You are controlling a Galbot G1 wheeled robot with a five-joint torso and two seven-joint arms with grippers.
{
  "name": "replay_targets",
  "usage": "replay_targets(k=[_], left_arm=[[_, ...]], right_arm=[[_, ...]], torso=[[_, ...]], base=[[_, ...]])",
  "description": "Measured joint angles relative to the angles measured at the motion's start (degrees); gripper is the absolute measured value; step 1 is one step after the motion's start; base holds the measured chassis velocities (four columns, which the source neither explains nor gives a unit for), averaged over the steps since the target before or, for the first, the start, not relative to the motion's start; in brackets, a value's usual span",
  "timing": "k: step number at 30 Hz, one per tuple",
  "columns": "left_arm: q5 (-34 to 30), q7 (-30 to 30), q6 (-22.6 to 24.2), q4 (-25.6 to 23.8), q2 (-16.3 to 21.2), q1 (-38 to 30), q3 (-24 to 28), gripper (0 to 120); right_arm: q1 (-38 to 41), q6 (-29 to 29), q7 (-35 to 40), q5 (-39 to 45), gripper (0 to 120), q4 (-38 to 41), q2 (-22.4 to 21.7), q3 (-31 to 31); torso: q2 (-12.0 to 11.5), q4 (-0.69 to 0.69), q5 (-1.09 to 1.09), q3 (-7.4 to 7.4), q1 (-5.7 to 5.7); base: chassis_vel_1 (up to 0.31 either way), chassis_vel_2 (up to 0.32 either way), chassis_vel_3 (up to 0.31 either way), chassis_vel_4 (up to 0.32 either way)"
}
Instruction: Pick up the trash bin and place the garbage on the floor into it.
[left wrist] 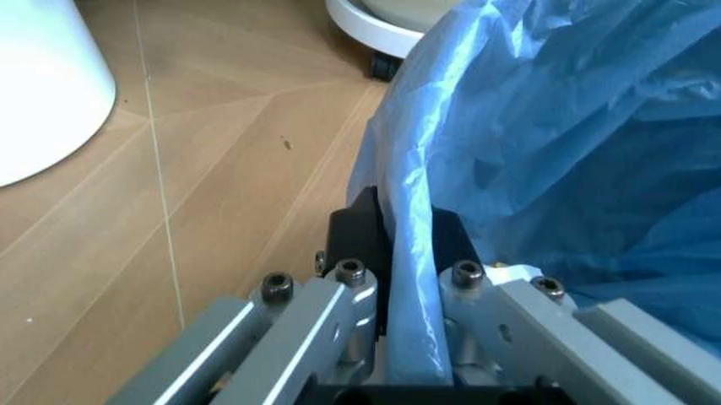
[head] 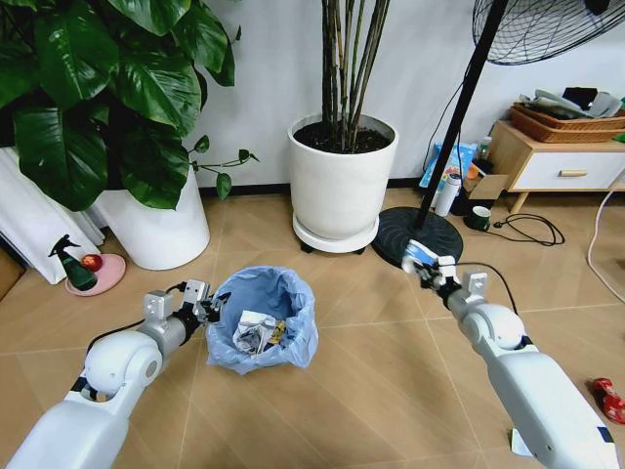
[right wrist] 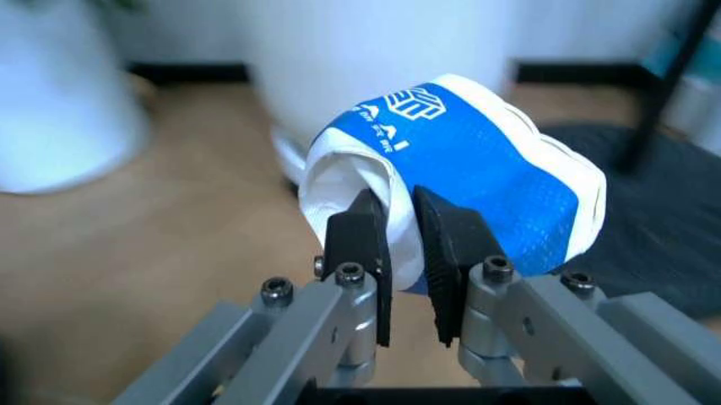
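Observation:
The trash bin (head: 262, 320), lined with a crinkly light-blue bag, stands on the tan floor (head: 371, 371) in front of me with crumpled paper and a yellow scrap inside. My left gripper (head: 207, 305) is shut on the bin's near-left rim; in the left wrist view the bag's edge (left wrist: 411, 253) is pinched between its black fingers (left wrist: 363, 228). To the right of the bin, my right gripper (head: 422, 262) is held above the floor, shut on a crushed blue-white paper cup (right wrist: 462, 169). A red crushed wrapper (head: 610, 399) lies on the floor at the far right.
Two big white plant pots (head: 342, 176) (head: 156, 230) stand behind the bin. A fan's black base (head: 410, 239) and pole sit just behind the right gripper. A spray bottle (head: 73, 264) on a pink dish is at the left, a wooden cabinet (head: 557, 161) and cables at the right.

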Motion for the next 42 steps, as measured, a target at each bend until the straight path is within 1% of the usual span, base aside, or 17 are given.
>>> replay_targets(k=[2, 3, 6, 9, 11, 12, 14, 18, 19, 21, 25, 31, 35, 37, 39, 40, 42], left_arm=[[-0.03, -0.02, 0.03, 0.36, -0.04, -0.25, 0.22, 1], [-0.03, -0.02, 0.03, 0.36, -0.04, -0.25, 0.22, 1], [-0.03, -0.12, 0.07, 0.83, -0.17, -0.69, 0.63, 1], [-0.14, -0.2, 0.14, 1.1, -0.22, -1.05, 0.94, 1], [-0.57, -0.44, 0.27, 1.34, -0.23, -1.49, 1.28, 1], [-0.57, -0.44, 0.27, 1.34, -0.23, -1.49, 1.28, 1], [-0.82, -0.63, 0.37, 1.6, -0.27, -1.93, 1.54, 1], [-0.95, -0.69, 0.46, 1.69, -0.34, -2.1, 1.7, 1], [-0.95, -0.69, 0.46, 1.69, -0.34, -2.1, 1.7, 1], [-1.05, -0.8, 0.49, 1.69, -0.36, -2.1, 1.71, 1], [-1.48, -0.96, 0.52, 1.69, -0.34, -2.29, 1.64, 1], [-2.08, -1.21, 0.58, 1.87, -0.22, -2.77, 1.5, 1], [-2.23, -1.22, 0.6, 1.99, -0.2, -3.08, 1.49, 1], [-2.24, -1.22, 0.6, 2.08, -0.24, -3.19, 1.49, 1], [-2.25, -1.19, 0.6, 2.12, -0.3, -3.2, 1.49, 1], [-2.25, -1.19, 0.6, 2.12, -0.3, -3.2, 1.49, 1], [-2.25, -1.13, 0.6, 2.12, -0.31, -3.2, 1.49, 1]], right_arm=[[-0.11, -0.88, 0.24, 2.95, 8, 5.55, -1.15, -1.37], [-0.11, -0.88, 0.24, 2.95, 8, 5.55, -1.15, -1.37], [0.69, -1.49, 0.3, 8.38, 8, 11.44, -2.16, -3.27], [1.63, -1.92, -0.01, 11.95, 8, 14.65, -2.57, -4.93], [2.86, -1.92, -0.38, 15.05, 8, 18.01, -2.83, -7.91], [2.86, -1.92, -0.38, 15.05, 8, 18.01, -2.83, -7.91], [4.53, -1.92, -0.37, 17.15, 8, 20.96, -2.88, -11.61], [7.08, -2.11, -0.29, 18.59, 8, 23.47, -2.68, -16.46], [7.08, -2.11, -0.29, 18.59, 8, 23.47, -2.68, -16.46], [8.81, -2.29, -0.31, 18.96, 8, 24.02, -2.51, -19.77], [9.89, -2.35, -0.67, 18.57, 8, 23.13, -2.45, -23.32], [8.35, -2.31, -2.1, 16.96, 8, 22.31, -2.97, -24.76], [6.79, -2.46, -3.71, 13.87, 8, 21.27, -3.4, -24.96], [6.43, -2.43, -4.01, 12.5, 13, 20.63, -3.41, -25.17], [6.24, -2.32, -4.14, 11.47, 25, 19.9, -3.29, -25.55], [6.24, -2.32, -4.14, 11.47, 25, 19.9, -3.29, -25.55], [6.27, -2.22, -4.13, 11.07, 33, 19.58, -3.09, -26.02]], torso=[[0.0, 0.0, -0.02, 0.0, 0.0], [0.0, 0.0, -0.02, 0.0, 0.0], [0.0, -0.01, -0.01, 0.0, 0.0], [0.0, -0.01, 0.0, 0.0, 0.0], [0.0, -0.01, -0.01, 0.0, 0.0], [0.0, -0.01, -0.01, 0.0, 0.0], [0.0, 0.0, 0.0, 0.0, 0.0], [0.0, 0.0, -0.01, 0.0, 0.0], [0.0, 0.0, -0.01, 0.0, 0.0], [0.0, 0.0, -0.01, 0.0, 0.0], [0.0, 0.0, 0.0, 0.0, 0.01], [0.0, -0.01, 0.01, 0.0, 0.01], [0.0, -0.01, 0.01, 0.0, 0.01], [0.0, -0.01, 0.01, 0.0, 0.01], [0.0, -0.01, 0.0, 0.0, 0.01], [0.0, -0.01, 0.0, 0.0, 0.01], [0.0, -0.01, 0.01, 0.0, 0.01]], base=[[0.0, 0.0, 0.0, 0.0], [0.0, 0.0, 0.0, 0.0], [0.0, 0.0, 0.0, 0.0], [0.0, 0.0, 0.0, 0.0], [0.0, 0.0, 0.0, 0.0], [0.0, 0.0, 0.0, 0.0], [0.0, 0.0, 0.0, 0.0], [0.0, 0.0, 0.0, 0.0], [0.0, 0.0, 0.0, 0.0], [0.0, 0.0, 0.0, 0.0], [0.0, 0.0, 0.0, 0.0], [0.0, 0.0, 0.0, 0.0], [0.0, 0.0, 0.0, 0.0], [0.0, 0.0, 0.0, 0.0], [0.0, 0.0, 0.0, 0.0], [0.0, 0.0, 0.0, 0.0], [0.0, 0.0, 0.0, 0.0]])
